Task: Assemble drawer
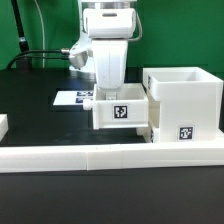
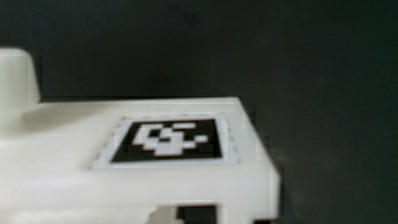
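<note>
- At the exterior view's far left edge sits a small white piece (image 1: 3, 126), well apart from the gripper.
- A flat sheet with black and white tags, the marker board (image 1: 75, 99), lies on the black table (image 1: 40, 120) behind the gripper and toward the exterior view's left.
- The gripper (image 1: 112, 92) hangs from the white arm (image 1: 108, 40) and comes straight down onto a small white tray (image 1: 122, 112).
- The tray is right under the gripper, and its tag (image 1: 122, 113) faces the camera.
- The fingers are hidden by the tray, so I cannot tell if they are wide or narrow, but they are holding it.
- In the wrist view, the tray's white face (image 2: 160, 150) and its tag (image 2: 171, 141) fill the lower left of the picture, very close and blurry.
- The big white box (image 1: 185, 105) stands just beside the gripper toward the exterior view's right, and the tray touches its side.
- A long low white wall (image 1: 110, 167) runs across the front, below the gripper, and the box rests against it.
</note>
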You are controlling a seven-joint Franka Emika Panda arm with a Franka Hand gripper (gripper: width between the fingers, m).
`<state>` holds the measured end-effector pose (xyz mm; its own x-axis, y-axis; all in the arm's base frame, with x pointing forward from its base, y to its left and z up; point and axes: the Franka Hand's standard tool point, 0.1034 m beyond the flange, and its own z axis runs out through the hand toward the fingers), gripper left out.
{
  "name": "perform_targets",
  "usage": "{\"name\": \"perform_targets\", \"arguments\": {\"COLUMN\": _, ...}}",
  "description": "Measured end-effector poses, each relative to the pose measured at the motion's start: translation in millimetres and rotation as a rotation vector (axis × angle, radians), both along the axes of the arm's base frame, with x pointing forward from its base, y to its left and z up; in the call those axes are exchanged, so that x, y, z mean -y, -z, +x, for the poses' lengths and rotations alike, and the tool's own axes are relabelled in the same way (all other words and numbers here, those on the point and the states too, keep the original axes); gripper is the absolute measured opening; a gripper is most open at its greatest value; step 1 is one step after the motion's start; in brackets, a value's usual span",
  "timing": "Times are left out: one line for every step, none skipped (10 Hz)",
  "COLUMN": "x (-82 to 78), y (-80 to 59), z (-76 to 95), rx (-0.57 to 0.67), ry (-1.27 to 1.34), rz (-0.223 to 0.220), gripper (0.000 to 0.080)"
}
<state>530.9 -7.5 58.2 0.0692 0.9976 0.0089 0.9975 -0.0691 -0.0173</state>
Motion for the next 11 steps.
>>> {"name": "perform_targets", "arguments": {"x": 1.6, "y": 2.2, "z": -1.4, "rx": -0.008, "ry": 0.003, "rz": 0.000, "gripper": 0.0042}}
{"name": "perform_targets", "arguments": {"x": 1.8, "y": 2.4, "z": -1.9, "rx": -0.009, "ry": 0.004, "rz": 0.000, "gripper": 0.0042}}
{"name": "perform_targets", "arguments": {"x": 1.6, "y": 2.9, "z": -2.4, "rx": -0.008, "ry": 0.004, "rz": 0.000, "gripper": 0.0042}}
{"name": "perform_targets", "arguments": {"x": 0.8, "y": 3.7, "z": -3.2, "rx": -0.007, "ry": 0.003, "rz": 0.001, "gripper": 0.0042}}
{"name": "perform_targets", "arguments": {"x": -0.8, "y": 3.6, "z": -3.0, "rx": -0.007, "ry": 0.002, "rz": 0.002, "gripper": 0.0042}}
{"name": "perform_targets", "arguments": {"x": -3.7, "y": 3.1, "z": -2.4, "rx": -0.006, "ry": 0.000, "rz": 0.003, "gripper": 0.0042}}
{"name": "perform_targets", "arguments": {"x": -7.3, "y": 2.3, "z": -1.2, "rx": -0.004, "ry": -0.005, "rz": 0.004, "gripper": 0.0042}}
{"name": "perform_targets", "arguments": {"x": -9.4, "y": 1.9, "z": -0.8, "rx": -0.003, "ry": -0.003, "rz": 0.006, "gripper": 0.0042}}
{"name": "perform_targets", "arguments": {"x": -9.4, "y": 1.5, "z": -0.3, "rx": -0.005, "ry": 0.007, "rz": 0.005, "gripper": 0.0042}}
{"name": "perform_targets", "arguments": {"x": -9.7, "y": -0.2, "z": 1.5, "rx": -0.009, "ry": 0.013, "rz": 0.004, "gripper": 0.0042}}
{"name": "perform_targets", "arguments": {"x": -11.5, "y": -0.4, "z": 2.1, "rx": -0.006, "ry": 0.028, "rz": 0.005, "gripper": 0.0042}}
